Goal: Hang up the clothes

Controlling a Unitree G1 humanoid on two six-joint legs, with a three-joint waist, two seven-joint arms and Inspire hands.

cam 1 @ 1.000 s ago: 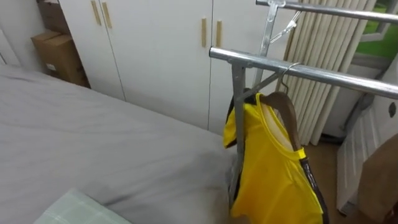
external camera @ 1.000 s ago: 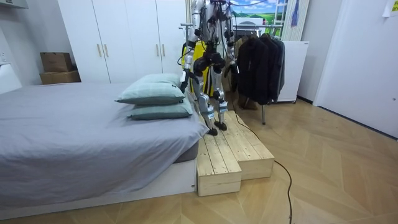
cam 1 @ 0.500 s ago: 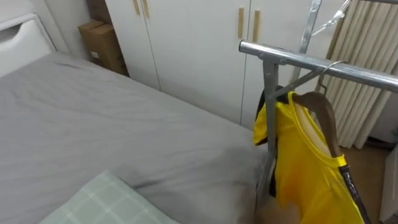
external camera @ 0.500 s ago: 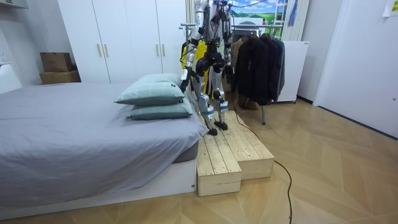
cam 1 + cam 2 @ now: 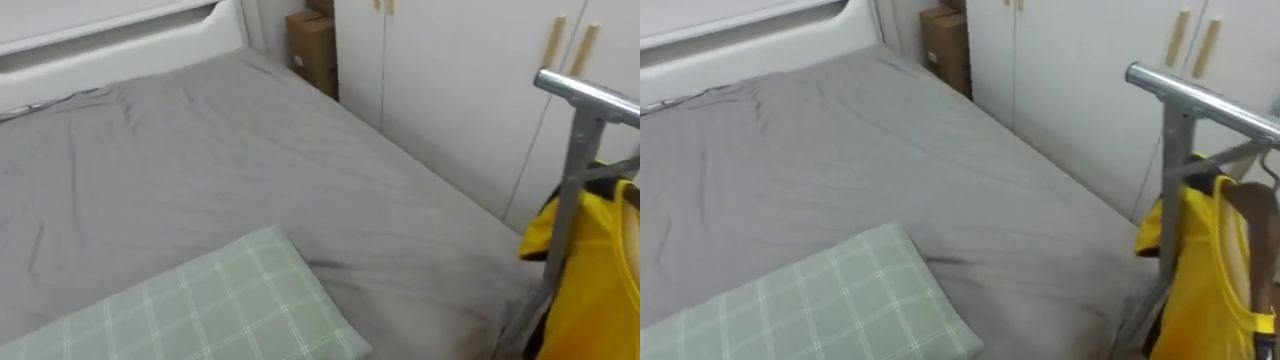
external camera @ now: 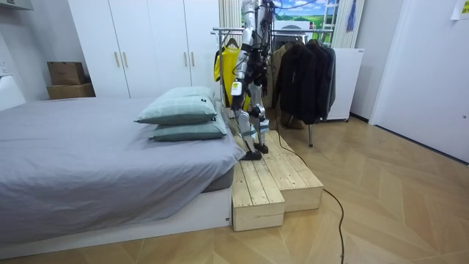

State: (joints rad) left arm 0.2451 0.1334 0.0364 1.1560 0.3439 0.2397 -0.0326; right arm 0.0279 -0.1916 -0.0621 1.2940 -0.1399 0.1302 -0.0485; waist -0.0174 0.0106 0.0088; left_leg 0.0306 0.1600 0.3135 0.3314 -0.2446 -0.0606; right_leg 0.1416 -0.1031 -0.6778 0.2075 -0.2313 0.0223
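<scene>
Swinging left, the head is now looking across the bed [image 5: 200,170], leaving the yellow shirt [image 5: 1200,280] hanging on the rack [image 5: 590,95]. Hands [image 6: 235,89] are hanging low, state I cannot tell; it's best finishing the turn steadily before reaching for another garment.

Readable writing: none from where I stand.
Cardboard box [image 5: 312,48]: brown sides, any print too small to read.
Yellow shirt [image 5: 1205,285]: plain cloth, no legible lettering.
Wardrobe doors [image 5: 450,100]: blank white.
Pillow [image 5: 200,310]: a check pattern, no words.
</scene>
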